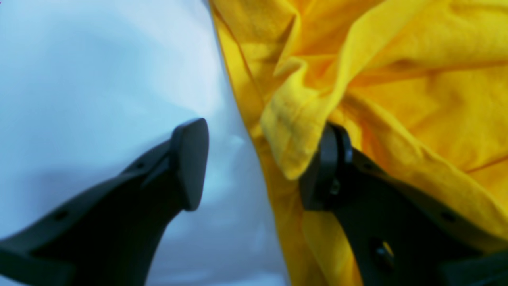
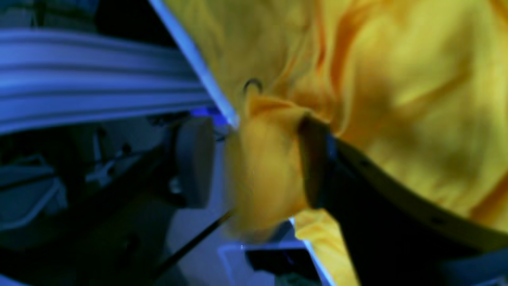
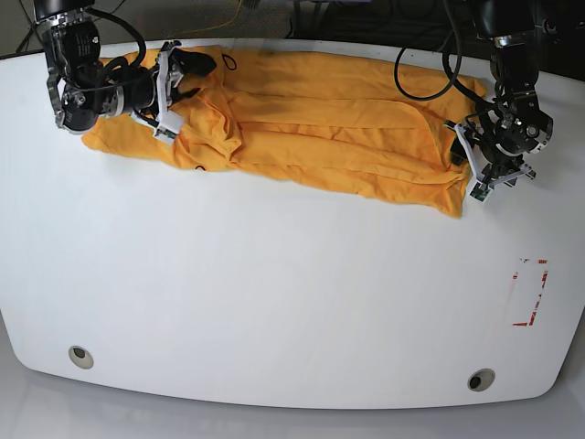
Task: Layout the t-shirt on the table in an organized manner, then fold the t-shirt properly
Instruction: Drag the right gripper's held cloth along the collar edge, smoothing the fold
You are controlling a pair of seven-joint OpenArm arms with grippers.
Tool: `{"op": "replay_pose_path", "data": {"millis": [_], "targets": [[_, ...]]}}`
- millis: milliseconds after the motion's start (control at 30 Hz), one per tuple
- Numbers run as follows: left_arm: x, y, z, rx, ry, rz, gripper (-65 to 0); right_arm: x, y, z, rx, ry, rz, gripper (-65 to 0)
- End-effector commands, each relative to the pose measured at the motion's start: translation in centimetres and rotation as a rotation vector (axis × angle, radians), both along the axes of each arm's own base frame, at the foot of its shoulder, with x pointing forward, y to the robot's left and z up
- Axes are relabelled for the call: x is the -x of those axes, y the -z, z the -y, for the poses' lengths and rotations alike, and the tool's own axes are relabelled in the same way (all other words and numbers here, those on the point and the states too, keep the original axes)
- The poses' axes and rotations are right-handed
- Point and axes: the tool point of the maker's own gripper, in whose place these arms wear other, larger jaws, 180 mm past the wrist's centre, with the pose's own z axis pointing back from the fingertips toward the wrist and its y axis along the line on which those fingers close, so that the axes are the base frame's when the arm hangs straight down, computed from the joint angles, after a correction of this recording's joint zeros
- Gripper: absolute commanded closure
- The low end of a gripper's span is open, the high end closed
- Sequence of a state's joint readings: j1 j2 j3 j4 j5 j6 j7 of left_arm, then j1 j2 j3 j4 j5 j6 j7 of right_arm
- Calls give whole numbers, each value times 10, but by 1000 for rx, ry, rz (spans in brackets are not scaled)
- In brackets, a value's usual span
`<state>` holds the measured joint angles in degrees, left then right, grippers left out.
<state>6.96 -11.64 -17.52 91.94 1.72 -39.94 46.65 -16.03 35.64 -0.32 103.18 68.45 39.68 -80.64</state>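
Along the far edge of the counter [image 3: 274, 302] lies the crumpled t-shirt [image 3: 320, 128], thin and limp; take its hems. Left gripper [image 1: 254, 163] and right gripper [image 2: 254, 163] have their jaws apart, clamping nothing.

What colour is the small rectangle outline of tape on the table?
Red. The tape outline shows best in the base view, near the right edge of the white table.

A robotics lab: white table [image 3: 274, 302] with red tape outline [image 3: 529, 293], cabled arms.
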Motion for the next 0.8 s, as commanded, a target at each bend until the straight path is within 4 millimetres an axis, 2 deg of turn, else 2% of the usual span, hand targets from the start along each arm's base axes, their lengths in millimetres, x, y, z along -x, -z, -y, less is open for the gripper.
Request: {"op": "replay_pose_path", "data": {"millis": [0,267,400,567,667,767], "targets": [[-3,-4,-4,-17,2,10,-331,0,-6,0,-11,-24,10,-373],[-3,-4,-4,-17,2,10,-331,9,-3,3,7,-58,-16,-426],[-9,-6,2,-13,21,19,-331,-7,-9,2,4,-57,28,-427],[-10,-5,9,-11,42,17,-331,-20,-30,-12,-106,-43,53,-428],[-11,-5,9,-9,42,19,-331,-24,-52,-30,-255,-25,45,-428],[-11,-6,10,-8,43,20,-331,-33,-56,-32,-267,-14,74,-427]]}}
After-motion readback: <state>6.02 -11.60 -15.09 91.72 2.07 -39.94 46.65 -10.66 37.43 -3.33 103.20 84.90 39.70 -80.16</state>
